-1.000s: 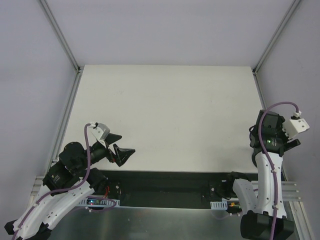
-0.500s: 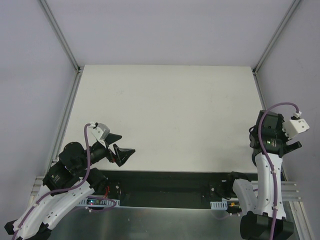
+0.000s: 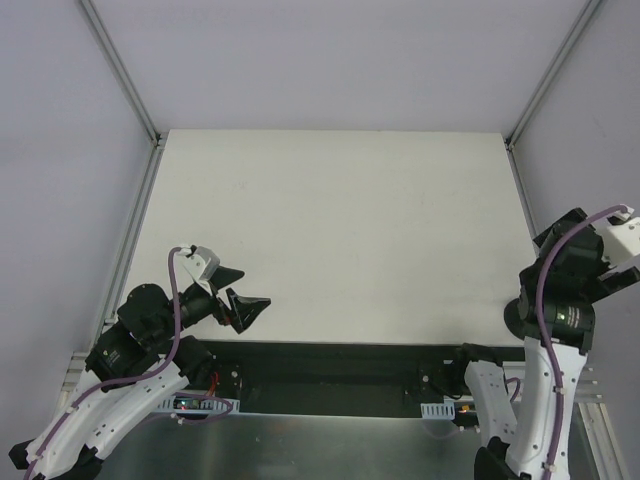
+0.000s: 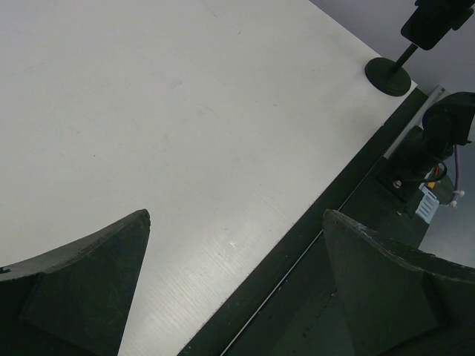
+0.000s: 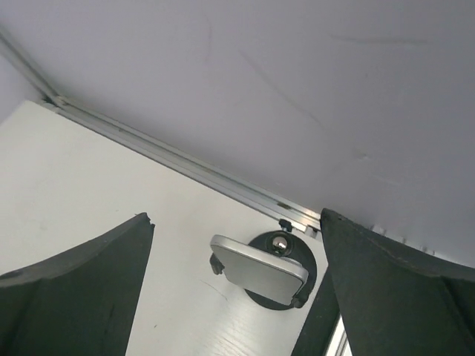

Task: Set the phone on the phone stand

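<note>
Right wrist view: looks between the parted jaws of the right gripper (image 5: 236, 215) at the thin glossy rounded-corner phone (image 5: 256, 268) lying in the clamp cradle of the black disc-based phone stand (image 4: 388, 76), at the near right corner of the white table (image 3: 330, 230).

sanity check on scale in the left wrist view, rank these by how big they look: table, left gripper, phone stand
1. table, fills most of the view
2. left gripper, looks big only because it sits right at the camera
3. phone stand, small and far, its top cut off by the frame edge
</note>
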Robot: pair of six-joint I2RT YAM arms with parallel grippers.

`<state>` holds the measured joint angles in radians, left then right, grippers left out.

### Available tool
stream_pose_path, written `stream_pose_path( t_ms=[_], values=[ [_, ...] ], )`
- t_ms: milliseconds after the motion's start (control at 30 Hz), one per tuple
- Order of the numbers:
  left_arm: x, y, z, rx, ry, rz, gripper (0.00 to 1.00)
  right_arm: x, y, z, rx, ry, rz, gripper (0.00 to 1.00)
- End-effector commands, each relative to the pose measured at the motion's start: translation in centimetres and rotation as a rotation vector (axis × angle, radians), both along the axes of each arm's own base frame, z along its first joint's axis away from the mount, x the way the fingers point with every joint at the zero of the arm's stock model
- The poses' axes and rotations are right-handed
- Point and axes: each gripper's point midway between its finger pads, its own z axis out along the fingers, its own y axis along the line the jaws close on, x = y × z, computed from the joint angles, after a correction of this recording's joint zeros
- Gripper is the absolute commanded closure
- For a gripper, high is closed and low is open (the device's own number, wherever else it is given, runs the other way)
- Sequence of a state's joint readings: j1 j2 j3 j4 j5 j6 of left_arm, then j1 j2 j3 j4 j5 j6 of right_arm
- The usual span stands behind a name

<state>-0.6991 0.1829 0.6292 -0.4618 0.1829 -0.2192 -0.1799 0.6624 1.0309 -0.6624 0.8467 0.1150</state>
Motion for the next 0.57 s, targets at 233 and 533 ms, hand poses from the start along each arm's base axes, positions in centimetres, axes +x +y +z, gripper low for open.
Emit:
stream_pose_path(
  t_ms=[233, 533],
  values=[
    [0.2, 0.6, 2.6, -0.074, -0.015, 0.053, 0.01, 1.4, 14.4, 7.7, 0.128, -0.163, 0.912, 0.04],
    [-2.0, 1.7, 17.3, -0.210, -0.153, 0.016, 0.01, -4.5, 19.7, 14.1, 0.079, -0.370, 1.153, 0.04]
  ],
)
